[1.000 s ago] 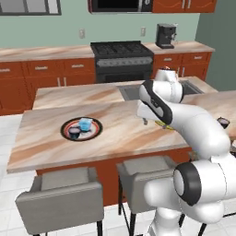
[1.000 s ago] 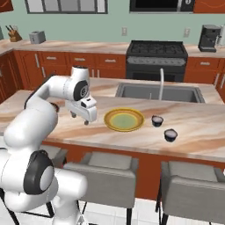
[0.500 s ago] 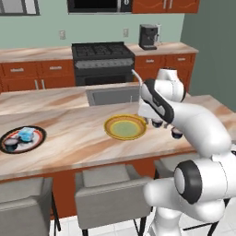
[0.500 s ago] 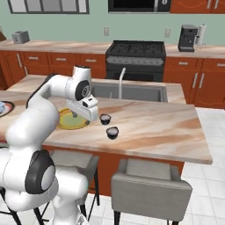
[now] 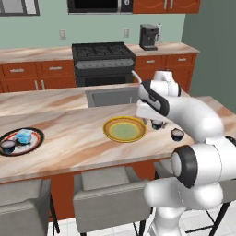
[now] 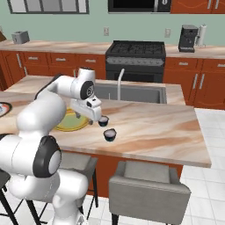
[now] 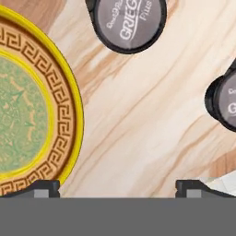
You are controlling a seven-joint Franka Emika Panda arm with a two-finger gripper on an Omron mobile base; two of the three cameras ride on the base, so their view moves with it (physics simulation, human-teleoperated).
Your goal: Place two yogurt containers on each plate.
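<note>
The yellow plate [image 5: 124, 129] with a greenish centre lies on the island counter, bare. Two dark yogurt cups with pale tops stand just right of it, one nearer the sink [image 5: 157, 124] and one nearer the front edge [image 5: 177, 134]. My gripper [image 7: 117, 189] hangs open over bare counter between the plate's rim [image 7: 69, 92] and these cups [image 7: 126, 23] [image 7: 226, 103], holding nothing. Far left, the black-rimmed plate [image 5: 37, 138] carries the light blue cup [image 5: 24, 135] and a dark cup [image 5: 8, 145]. From the right base view my gripper [image 6: 90, 119] is beside the cups [image 6: 103, 121] [image 6: 110, 134].
A sink [image 5: 110, 96] with a faucet [image 6: 118, 77] is set in the island behind the yellow plate. Grey stools [image 5: 106, 193] stand along the front edge. A stove [image 5: 101, 60] and a coffee machine [image 5: 148, 37] are on the far counter.
The base has driven right, so the whole scene slid left in both views. The yellow plate and two dark cups now sit below the hand; the gripper stays open and empty.
</note>
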